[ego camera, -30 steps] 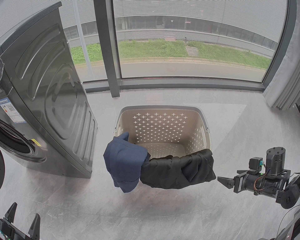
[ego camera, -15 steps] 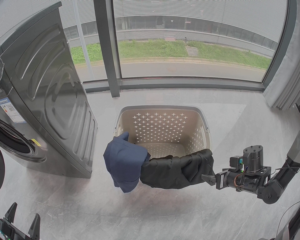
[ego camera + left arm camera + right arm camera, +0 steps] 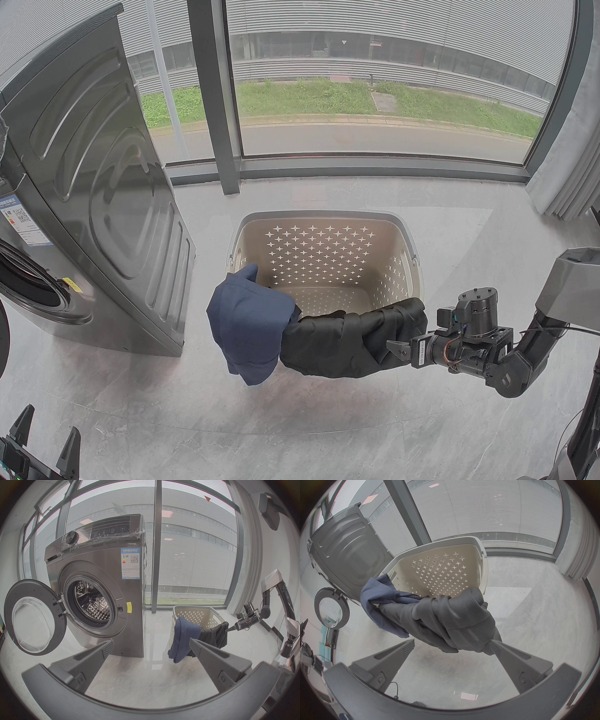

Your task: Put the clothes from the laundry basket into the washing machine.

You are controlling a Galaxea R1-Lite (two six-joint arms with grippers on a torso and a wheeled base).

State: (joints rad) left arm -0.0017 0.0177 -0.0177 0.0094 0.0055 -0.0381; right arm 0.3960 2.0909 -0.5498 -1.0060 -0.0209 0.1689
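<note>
Washer point(image 3: 94, 187) door open; left gripper point(image 3: 49, 428) low, spread wide; blue cloth point(image 3: 250, 325) and black cloth point(image 3: 350, 340) drape basket point(image 3: 325, 219) rim; right gripper point(image 3: 395, 350), wide, at black cloth: grasp pending, likely close and lift.

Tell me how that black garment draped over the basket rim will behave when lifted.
Probably floppy: the black garment sags in folds over the laundry basket rim. Gripped at one end by the right gripper, it would likely trail and might tug the blue garment touching it.
</note>
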